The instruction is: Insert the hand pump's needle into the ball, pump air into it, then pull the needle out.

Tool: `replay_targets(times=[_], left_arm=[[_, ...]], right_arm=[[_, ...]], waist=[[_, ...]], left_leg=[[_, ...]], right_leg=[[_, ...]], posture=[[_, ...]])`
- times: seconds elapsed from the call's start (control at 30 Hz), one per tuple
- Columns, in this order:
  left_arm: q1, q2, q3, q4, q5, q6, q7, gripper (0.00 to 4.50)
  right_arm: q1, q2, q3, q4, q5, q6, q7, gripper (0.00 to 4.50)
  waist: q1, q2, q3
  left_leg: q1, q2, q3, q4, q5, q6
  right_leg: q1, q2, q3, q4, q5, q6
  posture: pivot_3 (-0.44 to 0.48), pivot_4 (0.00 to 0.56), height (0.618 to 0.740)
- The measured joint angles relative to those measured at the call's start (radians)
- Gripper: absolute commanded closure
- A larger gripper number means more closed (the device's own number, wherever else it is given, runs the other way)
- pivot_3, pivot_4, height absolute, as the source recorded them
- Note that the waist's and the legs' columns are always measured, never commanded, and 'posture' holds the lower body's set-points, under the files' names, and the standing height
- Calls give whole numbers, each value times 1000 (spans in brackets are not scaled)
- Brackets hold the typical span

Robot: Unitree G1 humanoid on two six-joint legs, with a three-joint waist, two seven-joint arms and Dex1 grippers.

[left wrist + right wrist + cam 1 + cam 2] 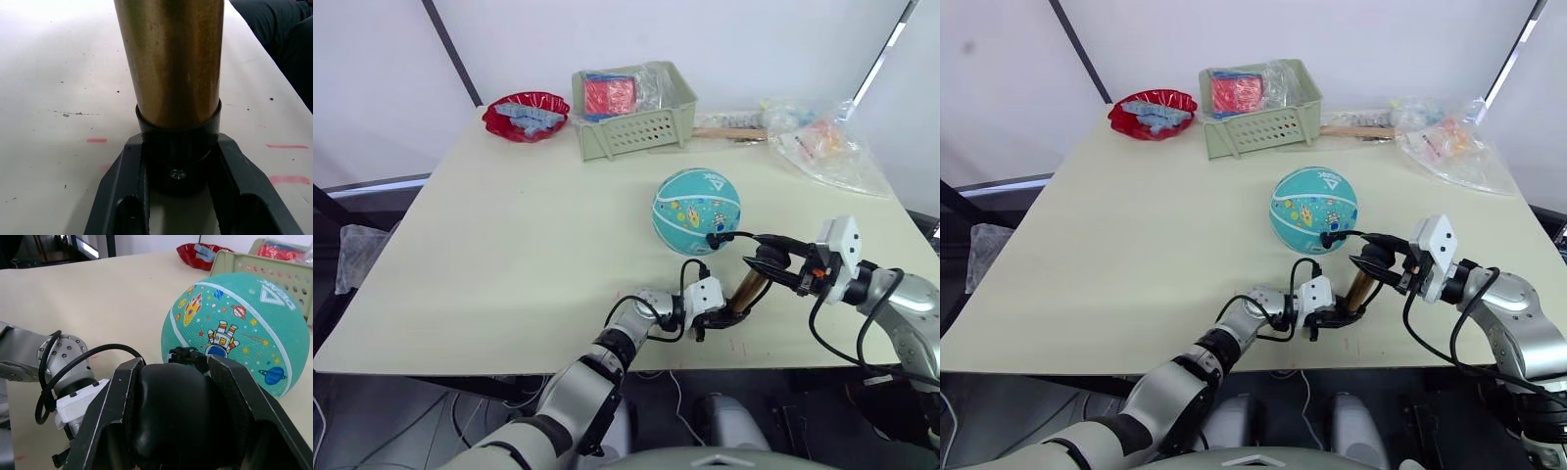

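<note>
**Pump braced at both ends, needle at the ball**

The left gripper point(718, 318) clamps the hand pump point(748, 288) by its black base cap; the right gripper point(178, 396) is clamped on the T-handle. The ball point(696, 211) sits just beyond, needle point(185, 354) touching it. The pump looks rigid and smooth, so the ends seem the best holds.

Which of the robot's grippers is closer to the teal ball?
The right gripper: it grips the pump's black T-handle just beside the ball. The left gripper clamps the hand pump at its base, farther back toward the table's near edge.

One ball point(696, 211), one hand pump point(747, 290), one basket point(631, 122), one red bowl point(525, 115)
</note>
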Motion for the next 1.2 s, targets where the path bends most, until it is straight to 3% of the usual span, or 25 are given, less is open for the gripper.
replay_targets(times=[0.53, 0.87, 1.2], left_arm=[[-5, -3, 6, -6, -7, 0, -6, 3349], [-5, -3, 7, -6, -7, 0, -5, 3349], [-4, -2, 6, -7, -7, 0, -6, 3349]], right_arm=[[-214, -159, -213, -33, 290, 254, 2, 2886], [-267, -195, -258, -36, 325, 282, -11, 2886], [-233, -198, -265, -78, 309, 268, -17, 2886]], waist=[[0, 4, 12], [0, 5, 12], [0, 4, 12]], left_leg=[[-1, -2, 0, 0, 0, 0], [-1, -2, 0, 1, 0, 0], [-1, -1, 0, 0, 0, 0]], right_leg=[[0, -1, 0, 0, 0, 0], [-1, -1, 1, 0, 0, 0], [0, -1, 1, 0, 0, 0]], posture=[[0, 150, 735], [0, 150, 735], [0, 150, 735]])
